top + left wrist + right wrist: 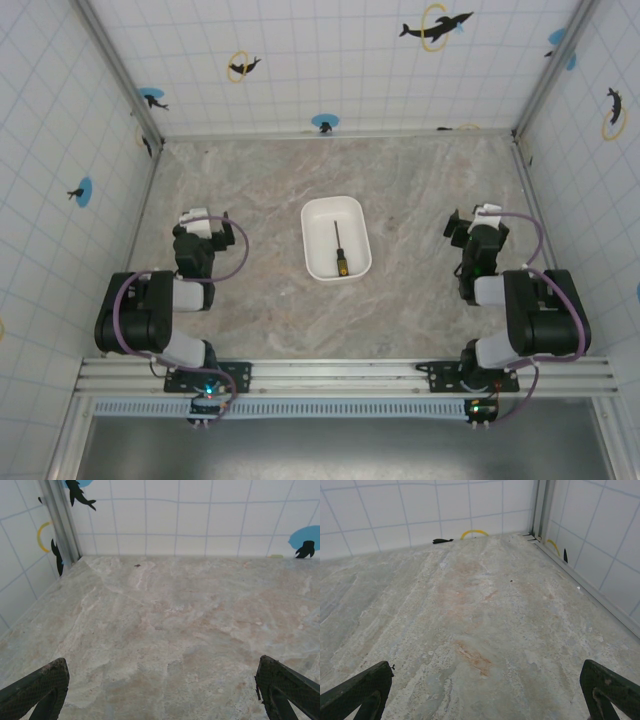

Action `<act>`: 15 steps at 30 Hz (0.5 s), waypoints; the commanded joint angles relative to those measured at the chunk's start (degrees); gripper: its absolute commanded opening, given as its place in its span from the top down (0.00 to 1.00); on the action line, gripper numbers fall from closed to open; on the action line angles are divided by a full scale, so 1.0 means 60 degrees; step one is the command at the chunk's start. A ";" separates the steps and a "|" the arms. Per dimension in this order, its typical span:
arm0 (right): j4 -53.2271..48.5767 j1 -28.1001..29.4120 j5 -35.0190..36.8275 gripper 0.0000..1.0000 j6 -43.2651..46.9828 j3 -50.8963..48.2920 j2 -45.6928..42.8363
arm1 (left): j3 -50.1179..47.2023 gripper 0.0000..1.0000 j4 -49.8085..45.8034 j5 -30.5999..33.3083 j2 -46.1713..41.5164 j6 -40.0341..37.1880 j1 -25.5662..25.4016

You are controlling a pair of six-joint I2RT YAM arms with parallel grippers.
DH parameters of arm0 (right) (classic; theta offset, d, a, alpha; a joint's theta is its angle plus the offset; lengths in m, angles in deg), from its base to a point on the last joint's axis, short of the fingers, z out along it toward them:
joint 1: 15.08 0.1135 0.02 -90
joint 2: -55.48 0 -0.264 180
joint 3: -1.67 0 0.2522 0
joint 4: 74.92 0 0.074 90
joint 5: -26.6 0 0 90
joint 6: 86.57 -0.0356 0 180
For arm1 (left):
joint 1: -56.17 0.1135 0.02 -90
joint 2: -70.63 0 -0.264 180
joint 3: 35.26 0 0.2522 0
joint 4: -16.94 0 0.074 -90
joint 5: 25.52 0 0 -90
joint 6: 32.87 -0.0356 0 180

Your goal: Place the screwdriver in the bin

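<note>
The white bin (312,222) sits in the middle of the table in the top view. The screwdriver (339,250) lies inside it, dark shaft pointing away, yellow-orange and black handle toward the near rim. My left gripper (203,217) rests well to the bin's left, my right gripper (477,217) well to its right. In the left wrist view the left gripper (162,690) is open, its dark fingertips (42,687) wide apart over bare stone. The right gripper (485,690) is open in the right wrist view too, with its fingertips (610,687) empty.
Tiled walls with dolphin stickers enclose the marbled table (250,180) on three sides, with metal posts (60,520) in the corners. A metal rail (340,375) carrying both arm bases runs along the near edge.
</note>
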 commanded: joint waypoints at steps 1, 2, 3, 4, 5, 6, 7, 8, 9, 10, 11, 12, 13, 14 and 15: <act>0.0156 0.0042 0.0116 0.01 0.0067 0.0249 0.0014 | -0.0024 0.02 0.0401 -0.0125 0.0089 -0.0139 0.0001; 0.0151 0.0033 0.0125 0.01 0.0067 0.0251 0.0004 | -0.0030 0.02 0.0400 -0.0129 0.0096 -0.0138 0.0003; 0.0156 0.0035 0.0127 0.01 0.0060 0.0247 0.0011 | -0.0029 0.02 0.0393 -0.0124 0.0088 -0.0137 0.0003; 0.0155 0.0033 0.0126 0.01 0.0067 0.0251 0.0006 | -0.0031 0.03 0.0400 -0.0124 0.0096 -0.0151 -0.0001; 0.0163 0.0028 0.0127 0.01 0.0064 0.0251 0.0000 | -0.0028 0.02 0.0405 -0.0124 0.0089 -0.0139 0.0016; 0.0159 0.0036 0.0126 0.01 0.0067 0.0250 0.0009 | -0.0025 0.03 0.0400 -0.0117 0.0095 -0.0149 0.0008; 0.0162 0.0036 0.0124 0.01 0.0066 0.0251 0.0009 | -0.0031 0.02 0.0400 -0.0125 0.0090 -0.0145 -0.0002; 0.0163 0.0033 0.0127 0.01 0.0067 0.0251 -0.0001 | -0.0018 0.02 0.0378 -0.0124 0.0086 -0.0145 0.0009; 0.0151 0.0044 0.0127 0.01 0.0053 0.0251 0.0013 | 0.0002 0.02 0.0349 -0.0139 0.0090 -0.0132 0.0004; 0.0160 0.0041 0.0118 0.01 0.0063 0.0251 0.0003 | 0.0004 0.02 0.0353 -0.0139 0.0099 -0.0134 0.0007; 0.0151 0.0037 0.0127 0.01 0.0067 0.0251 0.0008 | -0.0006 0.02 0.0343 -0.0125 0.0088 -0.0130 -0.0001; 0.0155 0.0035 0.0127 0.01 0.0059 0.0243 0.0010 | 0.0001 0.02 0.0356 -0.0135 0.0089 -0.0131 0.0004; 0.0161 0.0044 0.0121 0.01 0.0067 0.0250 0.0009 | -0.0007 0.02 0.0367 -0.0127 0.0086 -0.0139 0.0004; 0.0159 0.0038 0.0126 0.01 0.0065 0.0251 0.0006 | -0.0014 0.02 0.0374 -0.0127 0.0098 -0.0131 0.0007; 0.0151 0.0033 0.0122 0.01 0.0066 0.0251 0.0001 | -0.0018 0.02 0.0382 -0.0131 0.0089 -0.0142 0.0005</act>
